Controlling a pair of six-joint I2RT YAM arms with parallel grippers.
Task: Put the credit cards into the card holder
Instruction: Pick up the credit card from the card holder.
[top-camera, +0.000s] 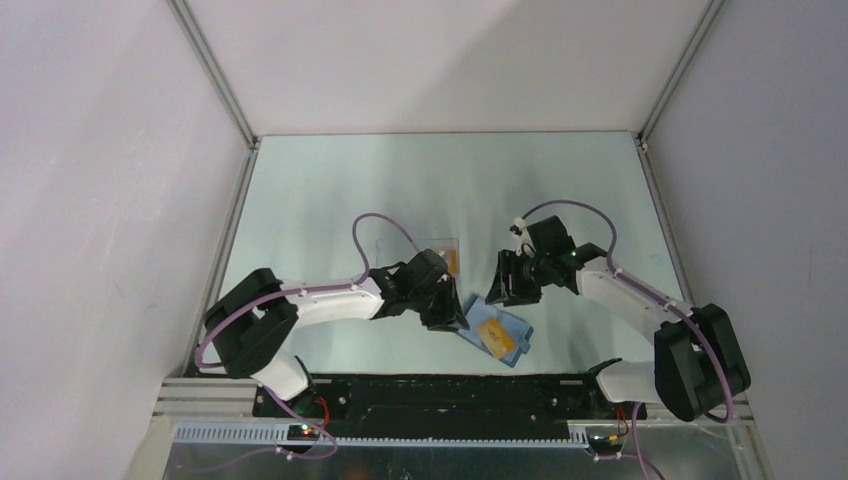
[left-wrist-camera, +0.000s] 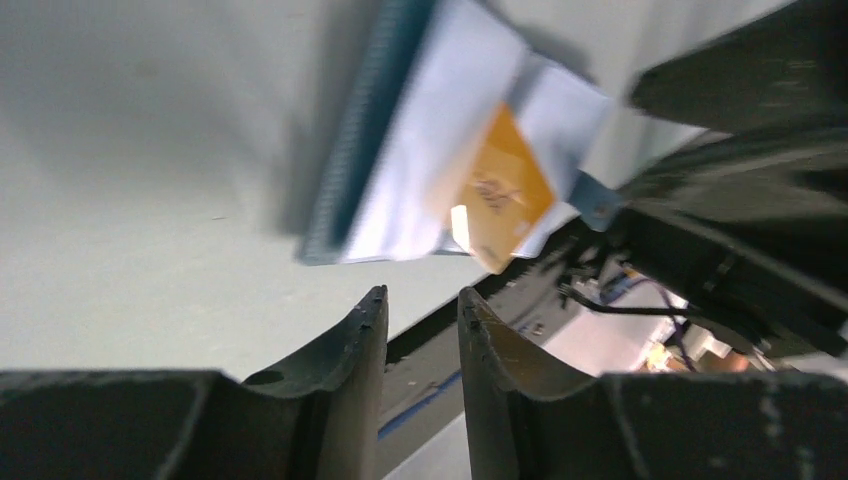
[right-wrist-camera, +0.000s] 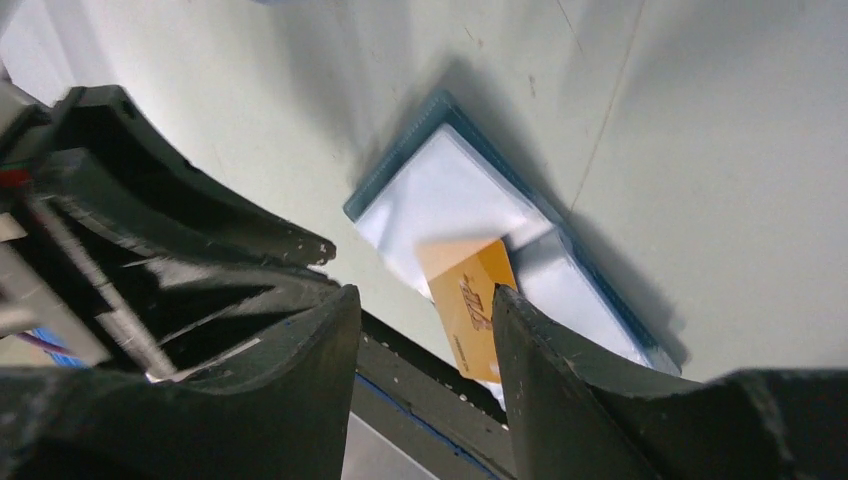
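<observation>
One credit card (top-camera: 497, 340) sits partly inside the card holder (top-camera: 478, 318); second card (top-camera: 452, 262) lies beyond, outside; left gripper (left-wrist-camera: 422, 300), right gripper (right-wrist-camera: 422, 292) open, empty.

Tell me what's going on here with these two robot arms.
Two robot arms are working on a blue card holder that lies open on the table near its front edge. One orange credit card is partly tucked into it and sticks out. The left pincer and the right pincer hover close by, both open and holding nothing. A second orange card lies farther back, not yet put away.
</observation>
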